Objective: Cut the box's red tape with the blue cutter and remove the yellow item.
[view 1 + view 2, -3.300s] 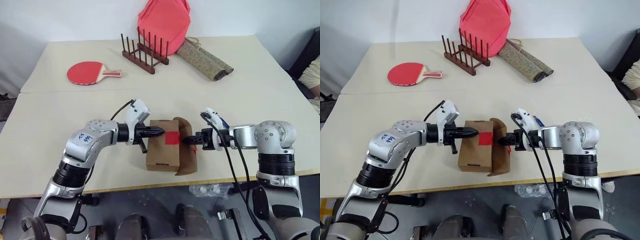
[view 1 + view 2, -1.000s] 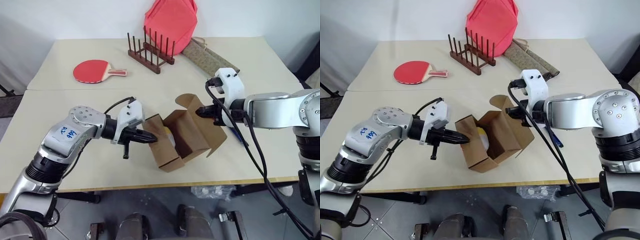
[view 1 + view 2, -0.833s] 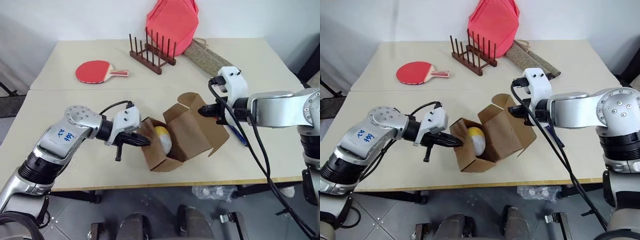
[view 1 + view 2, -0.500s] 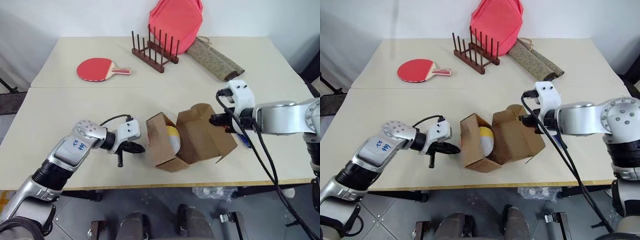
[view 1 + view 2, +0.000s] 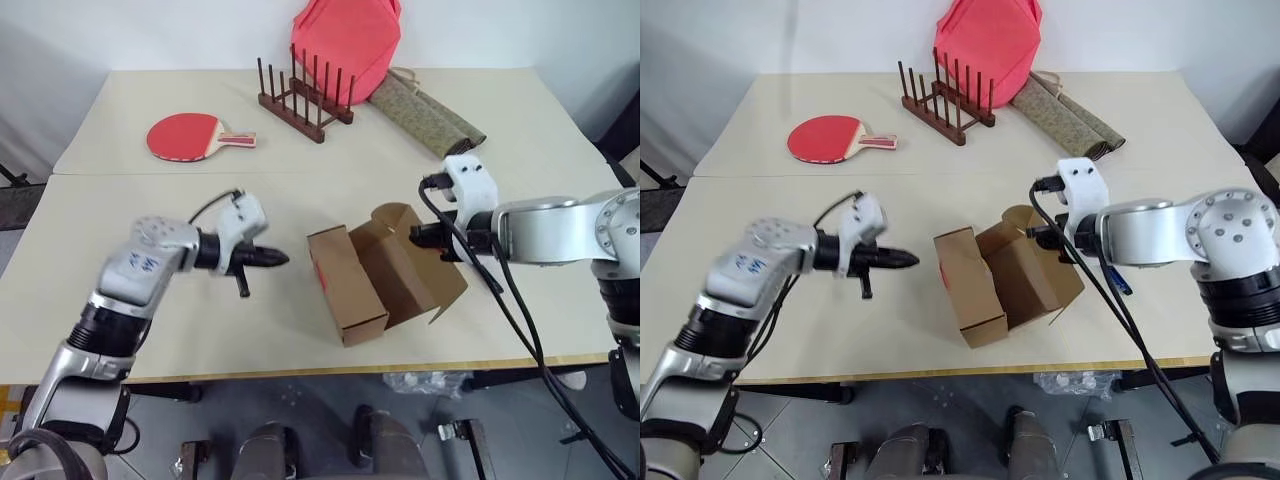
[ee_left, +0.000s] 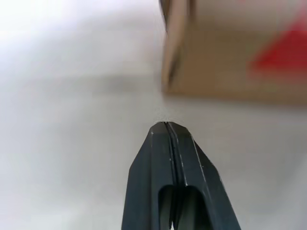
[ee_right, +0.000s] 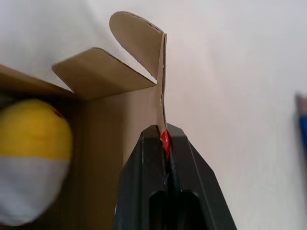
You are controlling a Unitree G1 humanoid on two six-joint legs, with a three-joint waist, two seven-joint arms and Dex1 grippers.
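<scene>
Since a second ago the left tool [image 5: 283, 258] has pulled back from the box [image 5: 350, 290] and now hovers off its side, fingers pressed together with nothing between them. Across from it, the right tool [image 5: 417, 234] pinches the edge of the opened lid flap, clamped on cardboard and a scrap of the red tape [image 7: 164, 139]. That box lies tipped on the pale counter [image 5: 150, 200], mouth toward the right arm, and the yellow item [image 7: 29, 155] sits inside it. Just beyond the right wrist, the blue cutter [image 5: 1117, 281] lies on the counter beside the cables. Farther back stand a red paddle [image 5: 190, 136], a wooden rack [image 5: 298, 92], a red-pink bag [image 5: 345, 40] and a rolled mat [image 5: 425, 112], against a plain light wall.
</scene>
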